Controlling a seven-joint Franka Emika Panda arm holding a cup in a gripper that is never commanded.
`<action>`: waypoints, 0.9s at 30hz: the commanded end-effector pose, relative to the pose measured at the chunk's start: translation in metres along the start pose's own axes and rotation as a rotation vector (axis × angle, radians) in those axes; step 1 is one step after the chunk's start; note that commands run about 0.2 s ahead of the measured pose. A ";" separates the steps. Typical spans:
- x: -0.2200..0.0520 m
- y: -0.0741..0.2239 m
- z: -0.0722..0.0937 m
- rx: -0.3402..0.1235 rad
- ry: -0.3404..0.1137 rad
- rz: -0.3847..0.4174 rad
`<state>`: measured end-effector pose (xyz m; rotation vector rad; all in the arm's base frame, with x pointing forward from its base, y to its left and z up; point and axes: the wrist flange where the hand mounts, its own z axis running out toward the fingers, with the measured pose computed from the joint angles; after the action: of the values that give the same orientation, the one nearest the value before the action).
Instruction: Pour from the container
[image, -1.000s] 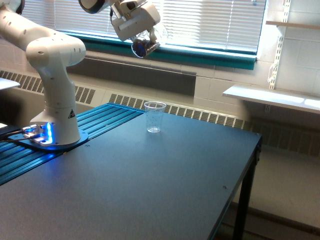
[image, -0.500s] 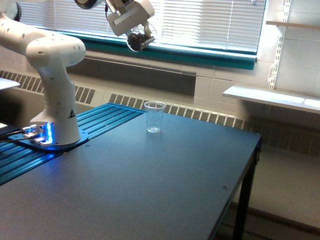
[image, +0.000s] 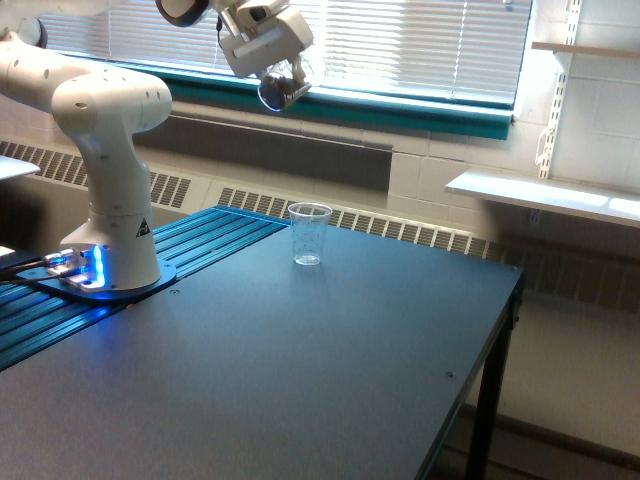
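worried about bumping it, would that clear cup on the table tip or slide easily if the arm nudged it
Probably yes. The clear cup looks like thin plastic and appears empty, so it is likely very light. It is taller than wide and tapers to a narrow base, so a nudge near the rim would likely tip it. On the smooth dark table, a low push may just slide it.

No legible text or labels

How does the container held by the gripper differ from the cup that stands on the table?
The container hangs high in the gripper, tilted; the ribbed cup stands upright on the table. The container shows dark contents; the cup looks empty. The container looks rounder, the cup taller and tapered. Both are clear plastic.
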<state>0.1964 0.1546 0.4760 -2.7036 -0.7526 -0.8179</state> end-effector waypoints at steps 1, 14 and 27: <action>-0.010 0.004 0.024 -0.013 -0.036 0.009; -0.017 -0.008 0.058 -0.043 -0.088 -0.014; -0.020 -0.002 0.070 -0.057 -0.108 0.000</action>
<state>0.2087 0.1841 0.4210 -2.7936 -0.7666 -0.7346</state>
